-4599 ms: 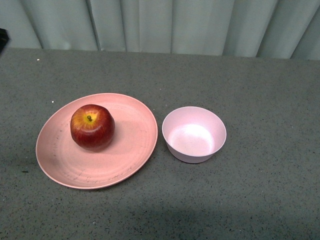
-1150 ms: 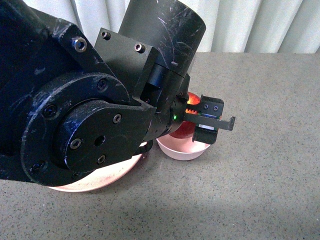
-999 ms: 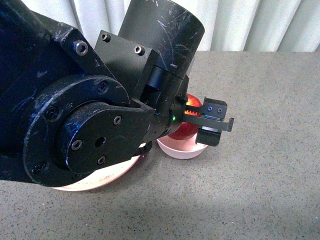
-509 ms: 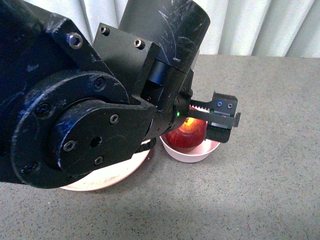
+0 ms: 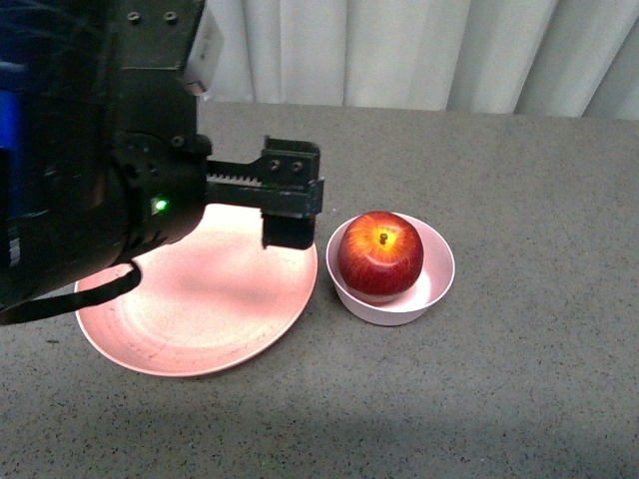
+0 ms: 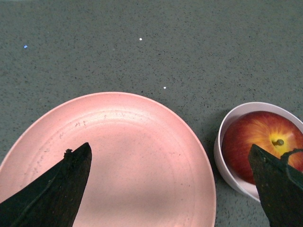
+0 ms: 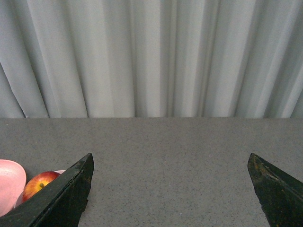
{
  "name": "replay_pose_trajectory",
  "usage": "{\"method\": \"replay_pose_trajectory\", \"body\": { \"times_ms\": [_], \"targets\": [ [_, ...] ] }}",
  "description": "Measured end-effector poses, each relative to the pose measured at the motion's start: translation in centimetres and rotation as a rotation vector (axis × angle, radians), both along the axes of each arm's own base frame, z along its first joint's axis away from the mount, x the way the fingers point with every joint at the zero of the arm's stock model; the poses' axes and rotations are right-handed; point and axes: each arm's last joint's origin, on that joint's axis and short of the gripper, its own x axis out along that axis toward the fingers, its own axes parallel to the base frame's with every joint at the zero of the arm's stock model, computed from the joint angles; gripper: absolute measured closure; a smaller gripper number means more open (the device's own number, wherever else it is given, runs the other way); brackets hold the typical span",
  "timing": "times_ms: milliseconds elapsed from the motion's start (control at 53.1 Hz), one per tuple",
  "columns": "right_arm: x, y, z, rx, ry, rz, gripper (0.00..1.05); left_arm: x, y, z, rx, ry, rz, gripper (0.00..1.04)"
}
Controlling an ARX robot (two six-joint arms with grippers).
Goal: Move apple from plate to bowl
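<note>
The dark-red apple [image 5: 379, 254] with its yellow stem patch sits inside the small pale pink bowl [image 5: 440, 286], stem up. The wide salmon-pink plate [image 5: 200, 314] lies just left of the bowl with nothing on it. My left gripper [image 6: 169, 145] hovers open above the plate; one black finger [image 5: 291, 222] hangs near the plate's right rim, apart from the apple. In the left wrist view the apple [image 6: 258, 142] fills the bowl [image 6: 221, 161] beside the plate [image 6: 132, 156]. My right gripper [image 7: 170, 155] is open over bare table, with the apple [image 7: 40, 182] far off to one side.
The grey speckled table [image 5: 519, 399] stretches around the dishes. Pale curtains [image 5: 419, 50] hang behind its far edge. My bulky black left arm [image 5: 80, 170] hides the table's back left part.
The apple has gone from the plate into the bowl. My left gripper let go of it and drew back left over the plate, leaving the apple uncovered.
</note>
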Motion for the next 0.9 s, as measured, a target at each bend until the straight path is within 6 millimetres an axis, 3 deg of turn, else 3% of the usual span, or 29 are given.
{"method": "replay_pose_trajectory", "body": {
  "times_ms": [207,396,509,584,735,905],
  "targets": [
    [0.0,0.0,0.0,0.000,0.000,0.000,0.09,-2.8,2.4,1.8,-0.026,-0.062,0.043,0.07],
    [0.0,0.0,0.0,0.000,0.000,0.000,0.09,-4.2,4.5,3.6,-0.042,-0.086,0.141,0.07],
    [0.0,0.0,0.0,0.000,0.000,0.001,0.09,-5.3,5.9,3.1,-0.013,-0.318,0.220,0.26],
    [0.0,0.0,0.0,0.000,0.000,-0.003,0.09,-6.3,7.2,4.0,-0.034,-0.423,0.241,0.39],
    [0.0,0.0,0.0,0.000,0.000,-0.002,0.09,-7.8,9.0,4.8,-0.035,-0.472,0.238,0.60],
    [0.0,0.0,0.0,0.000,0.000,0.000,0.09,-9.9,11.0,4.5,-0.017,-0.456,0.247,0.96]
  ]
}}
